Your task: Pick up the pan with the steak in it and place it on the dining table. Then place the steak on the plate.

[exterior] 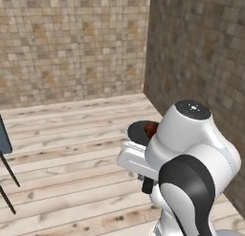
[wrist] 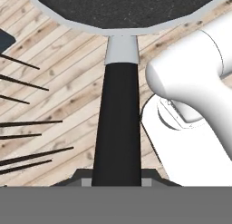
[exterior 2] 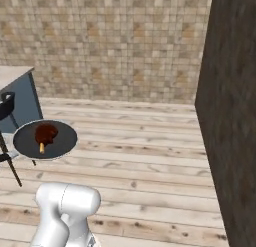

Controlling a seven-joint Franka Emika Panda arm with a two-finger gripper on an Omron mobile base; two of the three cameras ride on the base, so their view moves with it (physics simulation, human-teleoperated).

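The tool (wrist: 116, 182) is seen closed on the handle (wrist: 117, 123) of the pan (exterior 2: 45, 139), its tips clamped at either side of the handle's near end in the hand view. The handle is straight, black and matte, and is joined to the pan body by a short silvery neck. Beyond the neck, the pan is observed as a round, shallow black dish with a thin pale rim. It is held clear above the wooden floor (exterior 2: 145, 156), with nothing shown beneath it but planks.

The steak (exterior 2: 45, 133) is recorded lying inside the pan, ahead of the tool and past the handle. It is a small reddish-brown lump with an orange-tan strip at one end, far smaller than the pan's base, and sits near the middle. In the left base view the pan is largely hidden behind the robot's arm, and only a dark arc and a red patch are seen.

To one side of the pan, thin black legs (exterior 2: 10, 168) and a dark blue cabinet front (exterior 2: 27, 103) under a pale tabletop edge (exterior 2: 15, 73) are noted nearby. Ahead, open floor extends to a tan tiled wall (exterior 2: 110, 41). On the opposite side, a darker tiled wall (exterior 2: 232, 121) bounds the space, well apart from the pan.
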